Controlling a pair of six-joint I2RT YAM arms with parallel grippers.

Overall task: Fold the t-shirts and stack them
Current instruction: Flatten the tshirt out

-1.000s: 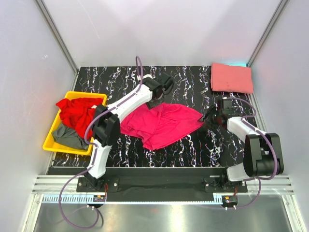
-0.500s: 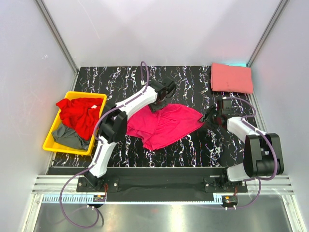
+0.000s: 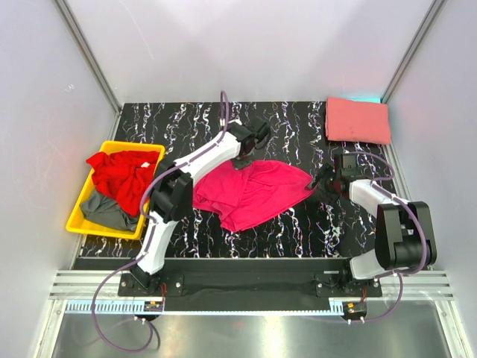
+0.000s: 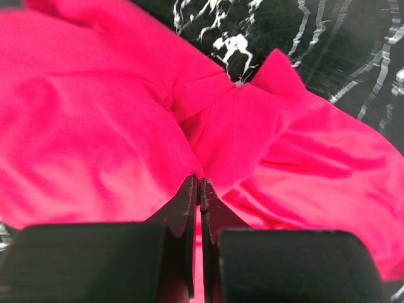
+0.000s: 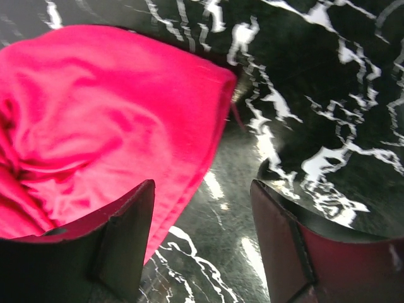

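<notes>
Yellow bin [image 3: 74, 217] at the counter's [image 3: 298, 224] left holds red t-shirt [image 3: 119, 175] and grey t-shirt [image 3: 104, 209]; left pincer [image 4: 199, 187] clamped on magenta t-shirt [image 4: 95, 126]; right pincer [image 5: 202, 202] agape, empty.

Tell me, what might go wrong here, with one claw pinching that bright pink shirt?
1. The left gripper is shut on only a small bunched fold of the magenta shirt; lifting could let it slip out, or drag several layers together.
2. The right gripper stands open at the shirt's corner, with cloth by just one finger; closing there may miss the edge.
</notes>
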